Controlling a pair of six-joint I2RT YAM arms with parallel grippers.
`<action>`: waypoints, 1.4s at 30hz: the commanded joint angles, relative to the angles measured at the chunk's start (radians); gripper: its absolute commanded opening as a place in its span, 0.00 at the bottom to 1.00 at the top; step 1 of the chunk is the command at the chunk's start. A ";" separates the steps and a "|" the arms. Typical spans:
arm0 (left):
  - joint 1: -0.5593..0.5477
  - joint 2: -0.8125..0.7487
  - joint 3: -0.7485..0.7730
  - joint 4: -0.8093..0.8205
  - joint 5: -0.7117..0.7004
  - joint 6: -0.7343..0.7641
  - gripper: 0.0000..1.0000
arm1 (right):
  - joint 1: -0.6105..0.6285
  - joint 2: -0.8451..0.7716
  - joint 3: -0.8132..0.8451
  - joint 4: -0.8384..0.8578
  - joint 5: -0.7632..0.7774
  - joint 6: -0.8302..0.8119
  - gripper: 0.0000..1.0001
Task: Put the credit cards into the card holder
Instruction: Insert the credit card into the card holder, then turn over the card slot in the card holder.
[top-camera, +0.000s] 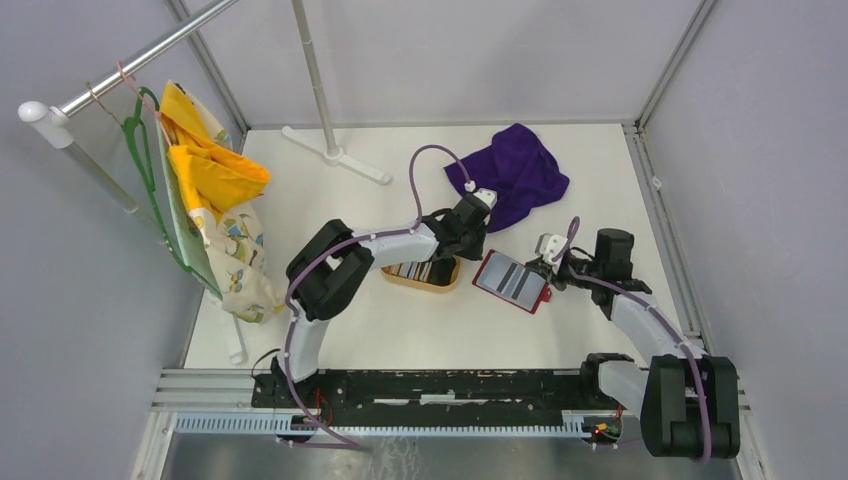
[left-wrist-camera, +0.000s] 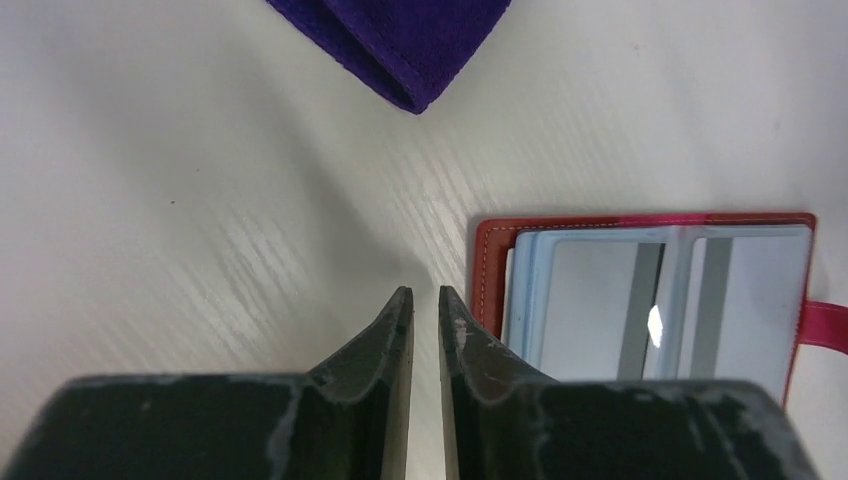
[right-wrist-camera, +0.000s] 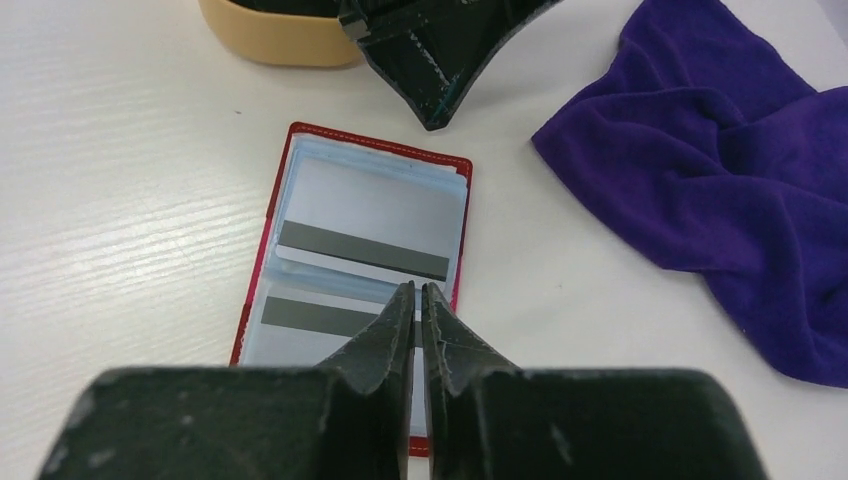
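**Progress.** The card holder (top-camera: 512, 281) lies open and flat on the table, between the tan tray (right-wrist-camera: 270, 40) and my right arm, pale inside facing up. Two pale cards with grey stripes sit in its clear sleeves: one in the far half (right-wrist-camera: 370, 215) and one in the near half (right-wrist-camera: 300, 318). I judge these two filed. More credit cards (top-camera: 412, 270) stand on edge in the tray; their number cannot be read from above. The task is part done. The tray cards are yet to be moved, and the snap tab (left-wrist-camera: 825, 328) hangs unfastened at the holder's side.

**Pincers.** My left gripper (left-wrist-camera: 425, 300) hovers over bare table just beside the holder's red edge, on the tray side. Its jaws are drawn to a narrow slit with nothing between them. My right gripper (right-wrist-camera: 417, 292) is over the holder's right edge, jaws closed to a hairline. Whether they have caught a sleeve edge or a card, I cannot tell.

**Surroundings.** A purple cloth (top-camera: 515, 170) lies crumpled beyond the holder, near but not touching it. A garment rail stands on its white foot (top-camera: 335, 155) at the back. On the far left are a green hanger (top-camera: 140, 150) and yellow and patterned fabrics (top-camera: 215, 190), well apart from the work.

**Obstructions.** The path from tray to holder is short. My concern is crowding, since both pincers sit close over the holder and my left arm crosses above the tray, hiding part of it from the overhead view.
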 joint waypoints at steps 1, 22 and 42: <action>-0.011 0.058 0.098 -0.100 -0.028 0.078 0.21 | 0.027 0.035 0.049 -0.024 0.065 -0.091 0.10; -0.132 -0.093 -0.188 0.071 0.161 -0.064 0.22 | 0.118 0.189 0.186 -0.359 0.243 -0.380 0.12; -0.244 -0.641 -0.666 0.494 -0.114 -0.138 0.60 | 0.144 0.271 0.229 -0.485 0.252 -0.458 0.14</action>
